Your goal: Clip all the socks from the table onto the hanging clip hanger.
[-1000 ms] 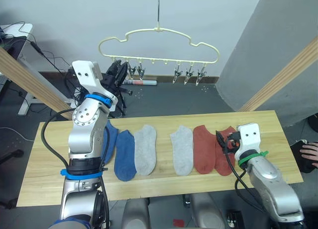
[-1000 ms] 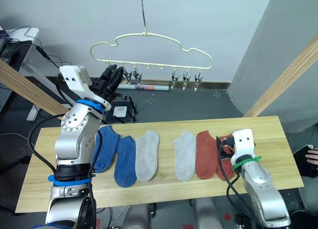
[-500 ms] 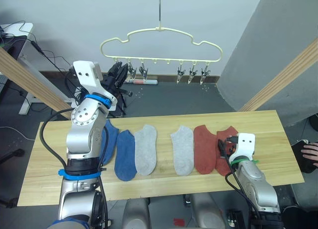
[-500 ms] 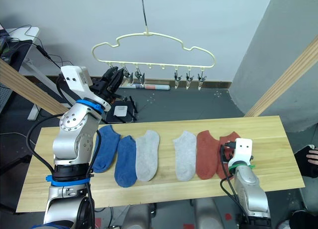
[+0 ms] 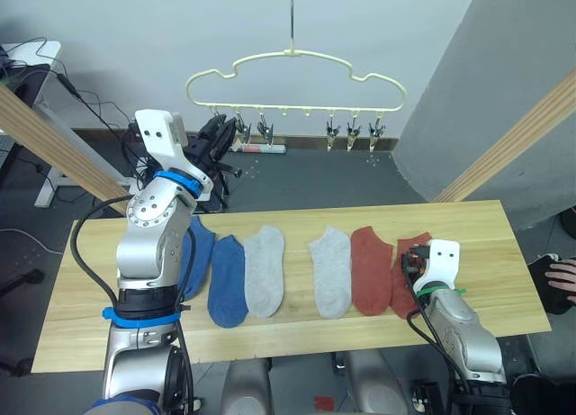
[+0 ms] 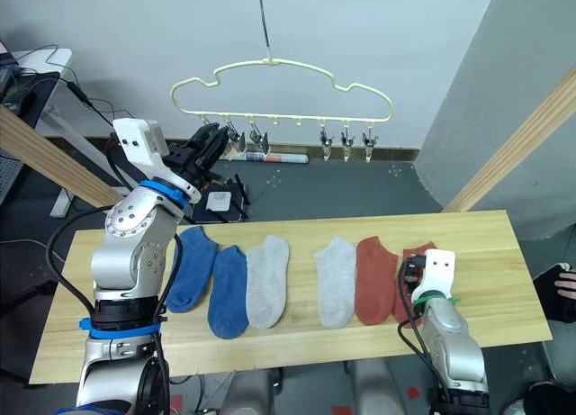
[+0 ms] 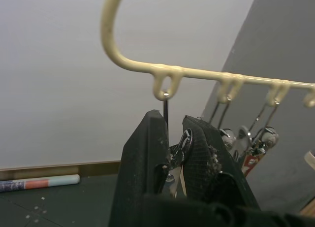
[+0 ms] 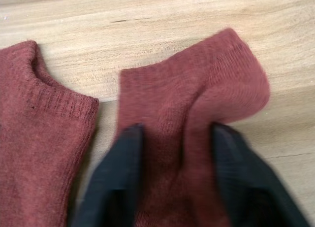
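Six socks lie in a row on the table point(image 5: 486, 226): two blue point(image 5: 227, 280), two light grey point(image 5: 264, 271), two rust red point(image 5: 370, 269). My right gripper point(image 5: 410, 262) is down on the rightmost rust red sock point(image 8: 197, 84), closing on it so the knit bunches up between the fingers point(image 8: 123, 153). The clip hanger point(image 5: 297, 109) hangs above the table's far side. My left gripper point(image 5: 219, 131) is raised to its leftmost clip point(image 7: 184, 138) and is shut on that clip, seen in the left wrist view.
Thick wooden beams slant at the left point(image 5: 54, 145) and right point(image 5: 513, 136). A person's hand point(image 5: 562, 275) rests past the table's right end. A paper tube point(image 5: 261, 148) lies on the floor behind.
My right gripper is closing on the rightmost rust red sock, and the right arm has moved down to it. The left gripper stays on the clip.
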Motion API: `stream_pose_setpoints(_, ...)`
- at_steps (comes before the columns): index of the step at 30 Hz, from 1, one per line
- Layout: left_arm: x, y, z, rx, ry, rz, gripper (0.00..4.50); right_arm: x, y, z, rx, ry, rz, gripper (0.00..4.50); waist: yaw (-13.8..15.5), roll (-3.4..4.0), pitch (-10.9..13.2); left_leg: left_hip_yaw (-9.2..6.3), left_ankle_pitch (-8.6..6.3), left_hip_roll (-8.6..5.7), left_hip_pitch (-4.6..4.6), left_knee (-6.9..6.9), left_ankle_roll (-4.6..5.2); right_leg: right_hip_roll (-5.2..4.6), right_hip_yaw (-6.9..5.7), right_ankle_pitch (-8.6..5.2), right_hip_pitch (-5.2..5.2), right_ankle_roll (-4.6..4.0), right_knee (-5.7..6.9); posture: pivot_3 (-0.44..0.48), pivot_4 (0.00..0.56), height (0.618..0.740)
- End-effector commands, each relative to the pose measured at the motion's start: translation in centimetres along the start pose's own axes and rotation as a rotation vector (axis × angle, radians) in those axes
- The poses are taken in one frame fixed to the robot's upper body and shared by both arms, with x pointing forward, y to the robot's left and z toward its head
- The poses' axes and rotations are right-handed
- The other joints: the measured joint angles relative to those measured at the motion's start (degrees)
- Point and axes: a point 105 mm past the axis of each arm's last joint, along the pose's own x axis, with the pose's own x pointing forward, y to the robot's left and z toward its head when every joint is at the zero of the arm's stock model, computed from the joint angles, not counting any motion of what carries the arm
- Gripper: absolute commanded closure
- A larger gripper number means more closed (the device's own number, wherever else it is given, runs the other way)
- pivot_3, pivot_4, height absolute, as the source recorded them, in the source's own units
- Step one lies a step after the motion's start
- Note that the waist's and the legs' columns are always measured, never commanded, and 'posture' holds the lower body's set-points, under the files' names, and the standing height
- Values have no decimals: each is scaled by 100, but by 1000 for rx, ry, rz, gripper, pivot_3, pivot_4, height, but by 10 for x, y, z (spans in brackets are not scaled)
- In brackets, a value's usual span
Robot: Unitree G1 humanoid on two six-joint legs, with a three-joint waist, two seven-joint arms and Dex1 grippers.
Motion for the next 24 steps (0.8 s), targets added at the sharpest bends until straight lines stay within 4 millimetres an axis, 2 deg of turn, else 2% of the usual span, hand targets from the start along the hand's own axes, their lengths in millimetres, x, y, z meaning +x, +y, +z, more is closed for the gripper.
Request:
stream_pose_setpoints(1, -1, -4, 19, -2, -54, -50, 4043, -4, -8, -9, -34, 27, 16, 3731, 6, 0, 0, 0, 0, 0, 0, 0, 0, 0, 0, 0, 0, 0, 0, -82, 396, 740)
stream_pose_setpoints(3, -1, -6, 20, -29, -44, -76, 4044, -7, -3, 2, -78, -10, 78, 4409, 7, 0, 1, 0, 0, 0, -1, 0, 0, 0, 0, 0, 0, 0, -1, -81, 396, 740)
stream_pose_setpoints(4, -1, -8, 22, -40, -40, -98, 4044, -10, 4, 14, -144, -47, 139, 4500, 7, 3, 3, 0, 0, 0, -1, 0, 0, 0, 0, 0, 0, 0, -2, -80, 397, 740)
stream_pose_setpoints(7, -2, -9, 26, -65, -26, -139, 4044, -25, 36, 48, -377, -166, 350, 4500, -11, 16, 59, 4, 0, -2, -3, -1, 0, 0, 4, 0, -3, 1, -4, -84, 401, 740)
stream_pose_setpoints(10, -1, -11, 31, -98, -15, -177, 4045, -43, 73, 81, -526, -283, 570, 4500, -73, 16, 118, 2, 1, -3, 0, 1, -1, 2, 6, 2, -6, 4, 6, -88, 403, 740)
stream_pose_setpoints(13, -1, -10, 33, -111, -6, -190, 4047, -50, 93, 94, -602, -337, 674, 4500, -68, 14, 126, -9, 3, 2, 3, -1, -4, 12, 2, 1, -6, 4, 12, -95, 402, 740)
stream_pose_setpoints(17, -1, -14, 38, -156, 10, -209, 4048, -60, 143, 121, -712, -480, 871, 4500, -45, 12, 141, -6, 3, 7, -6, 0, -5, 17, 5, 1, -8, 3, -3, -98, 396, 740)
stream_pose_setpoints(22, -1, -11, 42, -209, 17, -195, 4050, -64, 185, 134, -800, -584, 985, 4500, -21, 11, 143, -11, 3, 8, -17, 6, -6, 15, -3, 2, -14, 1, -3, -97, 388, 740)
stream_pose_setpoints(24, -1, -10, 43, -216, 20, -187, 4050, -62, 194, 139, -794, -605, 993, 4500, 3, 11, 144, -12, 3, 8, -24, 8, -6, 13, -6, 6, -16, -5, -3, -99, 386, 740)
